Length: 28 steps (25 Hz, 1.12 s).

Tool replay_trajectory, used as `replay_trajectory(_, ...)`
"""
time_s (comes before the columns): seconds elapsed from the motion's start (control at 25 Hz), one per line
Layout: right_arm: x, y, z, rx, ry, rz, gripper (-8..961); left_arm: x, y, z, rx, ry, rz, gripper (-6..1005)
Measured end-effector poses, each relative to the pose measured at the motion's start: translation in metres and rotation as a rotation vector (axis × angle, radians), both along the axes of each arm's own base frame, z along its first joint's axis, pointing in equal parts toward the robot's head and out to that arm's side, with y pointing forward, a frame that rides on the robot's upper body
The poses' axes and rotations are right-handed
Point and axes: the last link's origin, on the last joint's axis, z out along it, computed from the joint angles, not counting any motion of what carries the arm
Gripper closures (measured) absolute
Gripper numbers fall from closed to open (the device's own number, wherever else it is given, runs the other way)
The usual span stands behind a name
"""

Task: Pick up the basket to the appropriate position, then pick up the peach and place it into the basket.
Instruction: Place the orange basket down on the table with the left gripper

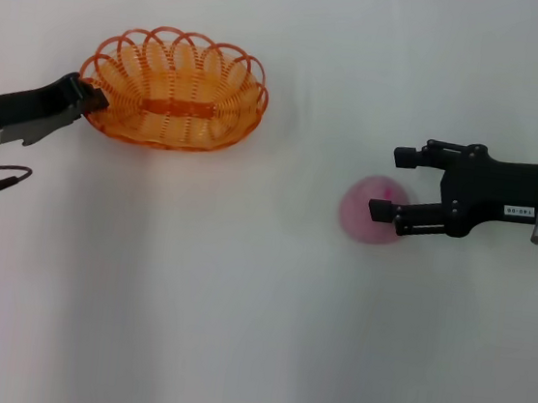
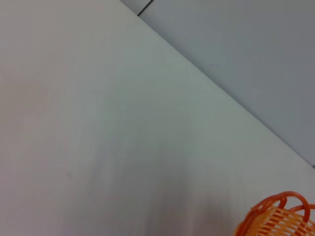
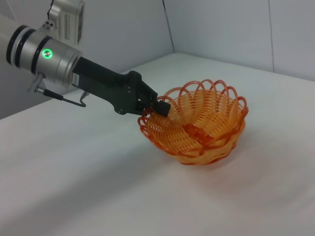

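The orange wire basket [image 1: 174, 93] is at the back left of the white table; it also shows in the right wrist view [image 3: 197, 123], and part of its rim shows in the left wrist view [image 2: 278, 219]. My left gripper [image 1: 94, 99] is shut on the rim at the basket's left end, as the right wrist view [image 3: 158, 107] shows. The pink peach [image 1: 367, 213] lies on the table at the right. My right gripper [image 1: 392, 184] is open right at the peach, its near finger over the fruit's right side and its far finger just beyond the fruit.
The white table [image 1: 238, 305] spreads wide between the basket and the peach and toward the front. A grey wall [image 2: 256, 59] runs behind the table's far edge. A dark edge shows at the front of the head view.
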Motion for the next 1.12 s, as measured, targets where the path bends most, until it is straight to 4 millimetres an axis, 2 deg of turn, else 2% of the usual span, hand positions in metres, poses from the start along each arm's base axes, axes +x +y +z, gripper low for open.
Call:
replay_trajectory(0.56,-0.002,0.002,0.001,0.008,0.007,0.004,8,-0.010,-0.002,-0.007,0.005,0.011,0.030,925)
replay_trajectory(1.12,-0.002,0.002,0.000,0.009,0.005,0.010,8,-0.010,-0.001,-0.010,0.003,0.008,0.032,925)
